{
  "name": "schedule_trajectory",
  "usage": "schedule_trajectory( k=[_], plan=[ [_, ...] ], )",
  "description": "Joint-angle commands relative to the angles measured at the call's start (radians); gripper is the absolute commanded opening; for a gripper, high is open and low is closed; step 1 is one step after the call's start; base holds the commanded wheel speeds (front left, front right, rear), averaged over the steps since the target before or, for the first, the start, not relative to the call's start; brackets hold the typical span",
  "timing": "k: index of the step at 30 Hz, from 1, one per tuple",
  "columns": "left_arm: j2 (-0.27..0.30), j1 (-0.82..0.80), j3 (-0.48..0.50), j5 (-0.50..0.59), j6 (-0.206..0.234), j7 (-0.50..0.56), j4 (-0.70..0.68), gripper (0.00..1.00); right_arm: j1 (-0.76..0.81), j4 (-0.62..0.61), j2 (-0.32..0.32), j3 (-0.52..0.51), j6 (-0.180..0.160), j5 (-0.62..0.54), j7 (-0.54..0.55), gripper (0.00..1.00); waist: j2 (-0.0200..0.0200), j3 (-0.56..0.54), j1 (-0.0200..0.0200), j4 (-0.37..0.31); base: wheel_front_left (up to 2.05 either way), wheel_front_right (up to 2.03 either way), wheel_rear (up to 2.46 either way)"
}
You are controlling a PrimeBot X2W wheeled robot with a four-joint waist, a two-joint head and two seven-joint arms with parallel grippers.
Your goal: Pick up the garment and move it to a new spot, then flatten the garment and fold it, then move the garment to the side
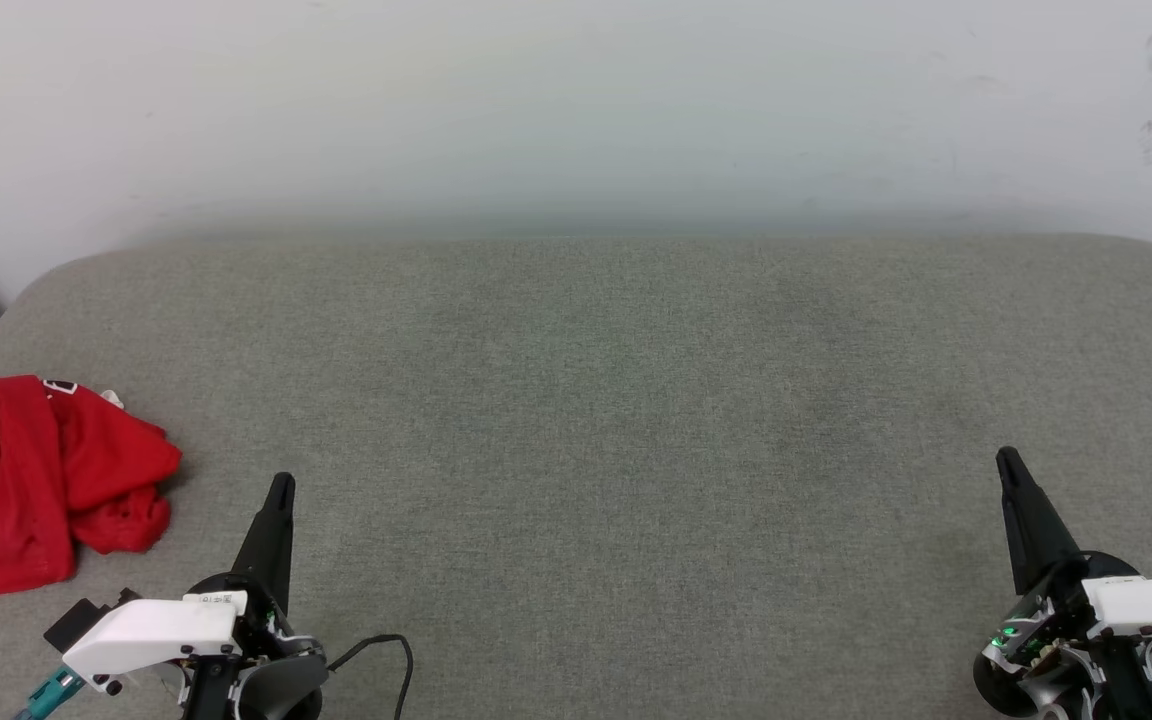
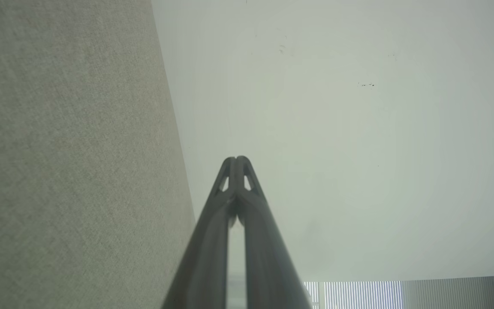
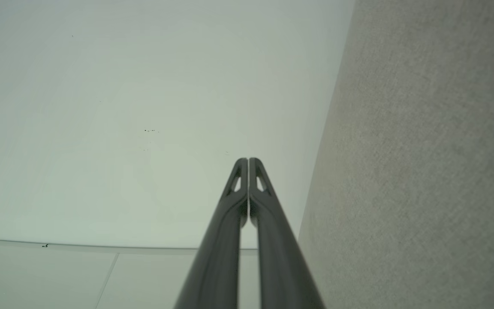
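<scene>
The garment (image 1: 31, 480), a red shirt with a bit of white striped trim showing, lies crumpled at the far left edge of the grey cushioned surface (image 1: 596, 400). My left gripper (image 1: 281, 482) sits at the lower left, just right of the garment and apart from it, its fingers pressed together and empty. At the lower right my right gripper (image 1: 1006, 458) is shut too, holding nothing. In the left wrist view my left gripper (image 2: 236, 159) points at a pale wall with its tips touching. The right gripper (image 3: 248, 159) looks the same in its own wrist view.
A white wall (image 1: 576, 110) rises behind the rounded back edge of the cushion. A black cable (image 1: 386, 650) loops beside the left wrist. The wide middle of the grey surface lies between the two grippers.
</scene>
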Motion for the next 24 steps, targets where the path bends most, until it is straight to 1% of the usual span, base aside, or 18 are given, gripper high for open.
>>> schedule_trajectory(
  k=[1,24],
  plan=[
    [-0.001,-0.008,0.001,0.001,-0.003,0.001,0.000,0.00,-0.014,0.001,0.004,0.000,0.000,-0.004,-0.001,0.00,0.0000,0.000,0.0000,0.000,0.00,0.00,0.00],
    [-0.001,-0.008,0.001,0.001,-0.003,0.001,0.000,0.00,-0.014,0.001,0.004,0.000,0.000,-0.004,-0.001,0.00,0.0000,0.000,0.0000,0.000,0.00,0.00,0.00]
  ],
)
